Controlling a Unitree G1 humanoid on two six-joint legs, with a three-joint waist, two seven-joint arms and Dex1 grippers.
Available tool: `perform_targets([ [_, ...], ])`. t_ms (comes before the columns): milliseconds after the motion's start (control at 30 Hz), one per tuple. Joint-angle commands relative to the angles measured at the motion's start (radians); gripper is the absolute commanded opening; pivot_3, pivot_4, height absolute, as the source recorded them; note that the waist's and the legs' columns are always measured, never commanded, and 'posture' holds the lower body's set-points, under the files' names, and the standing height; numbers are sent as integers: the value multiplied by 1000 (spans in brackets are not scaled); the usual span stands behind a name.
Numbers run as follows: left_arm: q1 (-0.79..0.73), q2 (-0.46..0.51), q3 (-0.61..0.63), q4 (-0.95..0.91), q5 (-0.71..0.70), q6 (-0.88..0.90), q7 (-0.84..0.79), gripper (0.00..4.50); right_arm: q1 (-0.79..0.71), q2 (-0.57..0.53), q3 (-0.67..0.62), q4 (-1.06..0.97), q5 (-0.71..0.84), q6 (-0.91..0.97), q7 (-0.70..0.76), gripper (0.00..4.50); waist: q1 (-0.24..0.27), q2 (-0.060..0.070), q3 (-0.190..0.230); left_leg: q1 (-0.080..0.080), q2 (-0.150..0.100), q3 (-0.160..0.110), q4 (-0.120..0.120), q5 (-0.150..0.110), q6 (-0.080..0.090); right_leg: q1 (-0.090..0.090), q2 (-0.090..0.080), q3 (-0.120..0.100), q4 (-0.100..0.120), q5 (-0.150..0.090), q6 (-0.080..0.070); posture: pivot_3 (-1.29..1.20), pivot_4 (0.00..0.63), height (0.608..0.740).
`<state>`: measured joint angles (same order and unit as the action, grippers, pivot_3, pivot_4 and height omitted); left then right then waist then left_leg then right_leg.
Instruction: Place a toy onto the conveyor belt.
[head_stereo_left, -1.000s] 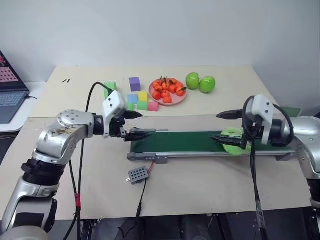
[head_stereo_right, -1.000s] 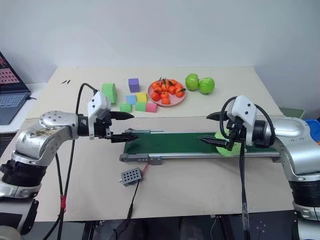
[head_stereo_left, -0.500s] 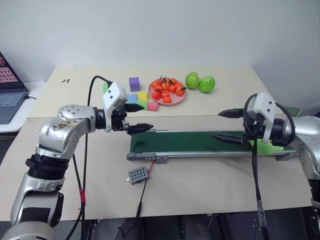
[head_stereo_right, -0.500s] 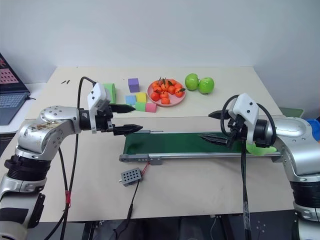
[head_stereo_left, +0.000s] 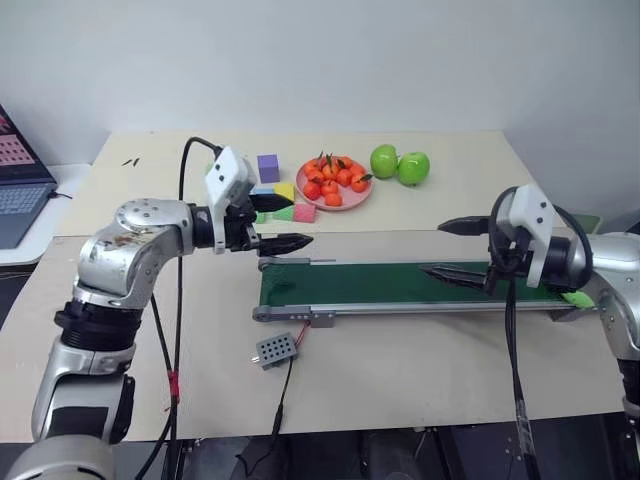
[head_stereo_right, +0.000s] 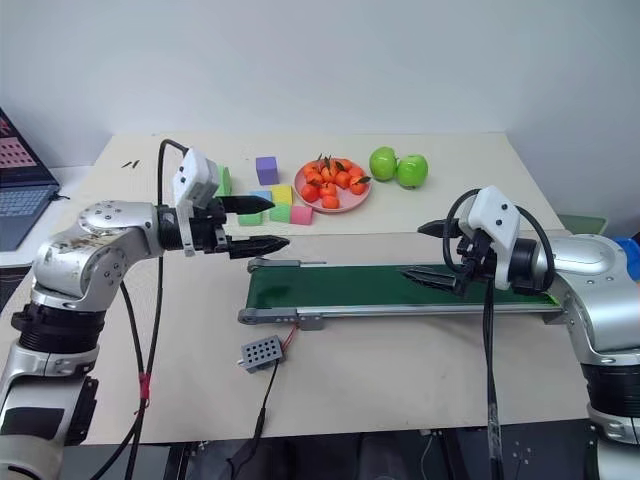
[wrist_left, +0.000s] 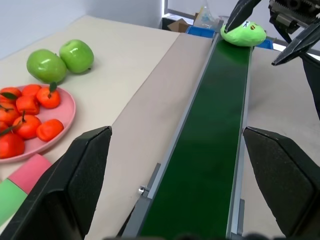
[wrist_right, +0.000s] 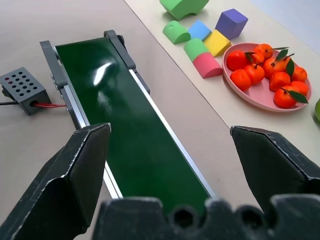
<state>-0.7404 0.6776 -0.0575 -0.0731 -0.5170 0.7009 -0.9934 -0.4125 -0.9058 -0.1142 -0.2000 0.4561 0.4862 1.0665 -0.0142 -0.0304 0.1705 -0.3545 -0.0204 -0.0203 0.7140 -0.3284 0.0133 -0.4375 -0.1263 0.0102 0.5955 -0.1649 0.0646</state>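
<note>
Lime-green toy (wrist_left: 243, 34) sits on the far right end of the dark green conveyor belt (head_stereo_left: 370, 285), just past the right tool (head_stereo_left: 463, 250), whose fingers are spread wide and empty above the belt. Left tool (head_stereo_left: 285, 221) hangs over the tabletop (head_stereo_left: 400, 360) near the belt's left end, fingers also wide apart, holding nothing

The toy (wrist_left: 243, 34) sits on the conveyor belt's (head_stereo_left: 380, 283) right end, with blocks (head_stereo_left: 283, 203), a plate of tangerines (head_stereo_left: 335, 182) and apples (head_stereo_left: 401, 165) on the table (head_stereo_left: 400, 370) behind
</note>
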Motion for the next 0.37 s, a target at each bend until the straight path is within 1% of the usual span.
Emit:
perform_targets([
  [33, -22, 3, 33, -31, -23, 8, -6, 4457, -1, 4, -43, -35, 24, -18, -6, 4500, 0, 0, 0, 0, 0, 0, 0, 0, 0, 0, 0, 0, 0, 0, 0, 0, 150, 738],
  [367, -8, 14, 39, -27, -11, 3, -7, 4457, -12, 21, -30, -31, 17, -18, -9, 4500, 0, 0, 0, 0, 0, 0, 0, 0, 0, 0, 0, 0, 0, 0, 0, 0, 150, 738],
])
